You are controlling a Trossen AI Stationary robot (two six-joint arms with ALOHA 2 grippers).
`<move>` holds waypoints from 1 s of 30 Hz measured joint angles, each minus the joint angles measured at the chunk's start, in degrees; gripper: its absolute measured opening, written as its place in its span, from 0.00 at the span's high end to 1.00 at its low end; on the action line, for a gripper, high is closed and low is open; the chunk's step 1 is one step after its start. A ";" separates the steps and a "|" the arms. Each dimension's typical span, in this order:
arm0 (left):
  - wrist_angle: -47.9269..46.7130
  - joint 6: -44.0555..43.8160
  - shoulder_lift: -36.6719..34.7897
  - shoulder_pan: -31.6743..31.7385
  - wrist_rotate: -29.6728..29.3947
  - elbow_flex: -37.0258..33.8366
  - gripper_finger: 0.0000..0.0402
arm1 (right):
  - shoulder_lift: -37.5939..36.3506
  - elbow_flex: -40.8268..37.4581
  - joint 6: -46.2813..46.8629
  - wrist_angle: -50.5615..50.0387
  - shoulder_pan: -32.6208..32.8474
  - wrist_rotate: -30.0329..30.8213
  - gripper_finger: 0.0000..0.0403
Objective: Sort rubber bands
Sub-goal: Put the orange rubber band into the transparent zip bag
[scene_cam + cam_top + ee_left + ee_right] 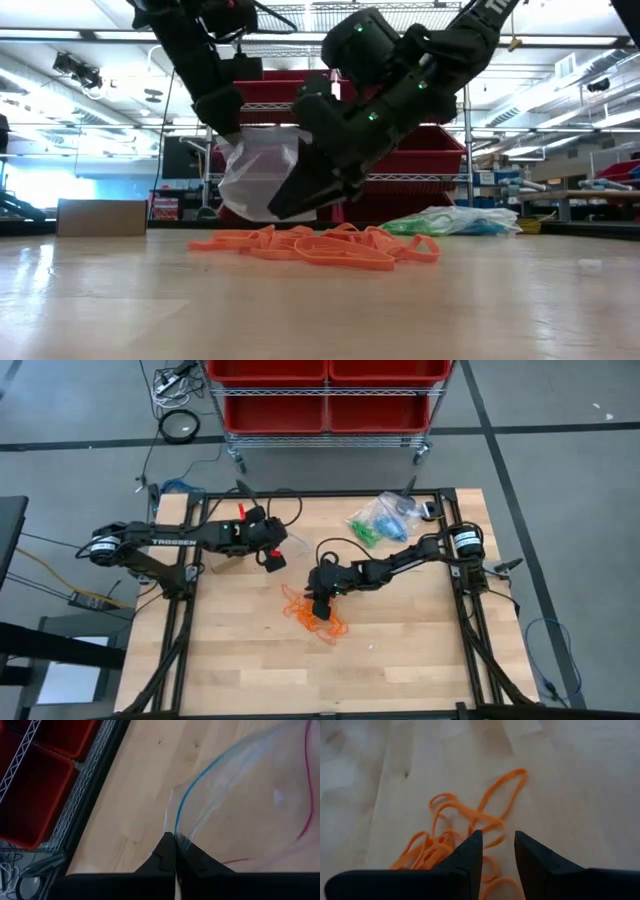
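- The left gripper (272, 559) hangs above the wooden table (400, 650), its fingers (167, 857) pinched together on the edge of a clear zip bag (250, 810); in the left wrist view the bag spreads out just ahead of the fingertips, with a blue line and a red line along it.
- In the low view the bag (258, 170) hangs down from that gripper, clear of the tabletop.
- The orange rubber bands (318, 615) lie in a tangled heap on the table, directly under and just ahead of the right gripper (320, 606).
- The right gripper's fingers (467, 855) stand apart, pointed down at the heap, with nothing visibly between them.
- Beyond the right arm, near the table's far edge, bags of green and blue bands (380, 520) lie together.
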 joint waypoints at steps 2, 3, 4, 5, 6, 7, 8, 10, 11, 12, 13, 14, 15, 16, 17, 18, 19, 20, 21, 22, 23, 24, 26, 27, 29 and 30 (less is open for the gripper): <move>0.41 0.04 0.00 0.00 0.00 0.00 1.00 | 0.00 0.00 0.79 -0.31 -0.31 -0.37 0.75; 0.09 0.11 0.00 0.12 -0.02 0.00 1.00 | 0.00 0.00 0.89 -0.70 -0.33 -0.60 0.75; -0.51 0.21 0.00 0.33 -0.07 0.00 1.00 | 0.00 0.00 1.00 -0.92 -0.31 -0.78 0.75; -1.12 0.26 0.00 0.68 -0.30 0.00 1.00 | 0.00 -0.01 0.99 -0.94 -0.23 -0.81 0.75; -1.75 0.22 0.00 1.14 -0.70 0.00 1.00 | 0.00 -0.01 0.99 -0.72 -0.20 -0.76 0.75; -2.68 0.12 0.00 1.64 -1.19 0.00 1.00 | 0.00 -0.01 1.03 -0.35 -0.06 -0.73 0.75; -3.41 -0.07 0.00 2.09 -1.37 0.00 1.00 | 0.00 -0.02 1.31 -0.04 0.02 -0.74 0.75; -3.63 -0.98 0.00 2.75 -1.52 0.00 1.00 | 0.00 -0.02 2.47 0.17 0.19 -0.68 0.75; -3.70 -1.27 0.00 2.85 -1.45 0.00 1.00 | 0.34 -0.02 2.73 0.49 0.25 -0.68 0.75; -3.72 -1.47 0.00 2.89 -1.37 0.00 1.00 | 0.80 0.02 2.82 1.42 0.32 -0.68 0.75; -3.46 -1.62 0.00 2.88 -1.24 0.00 1.00 | 0.97 -0.05 2.90 0.91 0.36 -0.68 0.75; -3.28 -1.67 0.00 2.77 -0.78 0.00 1.00 | 1.00 -0.15 3.03 0.55 0.48 -0.68 0.75; -2.57 -1.79 0.00 2.59 0.03 0.00 1.00 | 1.33 -0.12 3.21 1.11 0.59 -0.68 0.75; -2.16 -2.00 0.00 2.29 0.42 0.00 1.00 | 1.92 0.07 3.29 2.36 0.59 -0.70 0.75; -2.11 -2.34 0.00 1.92 0.51 0.00 1.00 | 2.23 0.08 3.48 2.50 0.61 -1.11 0.75; -2.31 -2.69 0.00 1.60 0.70 0.00 1.00 | 2.60 -0.11 3.81 2.25 0.61 -1.72 0.75; -2.23 -2.72 0.00 1.40 0.85 0.00 1.00 | 3.33 -0.11 4.00 3.74 0.59 -2.13 0.75; -2.07 -2.74 0.00 1.14 0.92 0.02 1.00 | 3.82 -0.07 4.28 5.17 0.59 -2.91 0.75; -2.38 -2.87 0.00 0.91 1.01 0.02 1.00 | 4.20 -0.07 4.45 6.43 0.59 -3.70 0.75; -2.42 -2.89 0.00 0.73 1.07 0.02 1.00 | 4.63 0.01 4.48 8.50 0.57 -4.83 0.75; -2.29 -2.91 0.00 0.57 1.07 0.02 1.00 | 4.98 0.47 4.46 9.01 0.54 -5.84 0.75; -2.27 -2.91 0.00 0.46 1.07 0.02 1.00 | 5.57 1.13 4.46 8.82 0.54 -6.62 0.75; -2.42 -2.93 0.00 0.11 1.20 0.01 1.00 | 6.70 2.18 4.46 8.05 0.39 -8.24 0.77; -2.42 -2.93 0.00 0.02 1.27 0.02 1.00 | 7.27 2.54 4.44 7.50 0.31 -9.06 0.79; -2.25 -2.93 0.00 -0.23 1.27 0.02 1.00 | 8.26 3.73 4.12 7.37 0.24 -9.29 0.83; -2.37 -2.94 0.00 -0.31 1.27 0.01 1.00 | 8.32 4.14 3.50 6.54 0.22 -9.28 0.85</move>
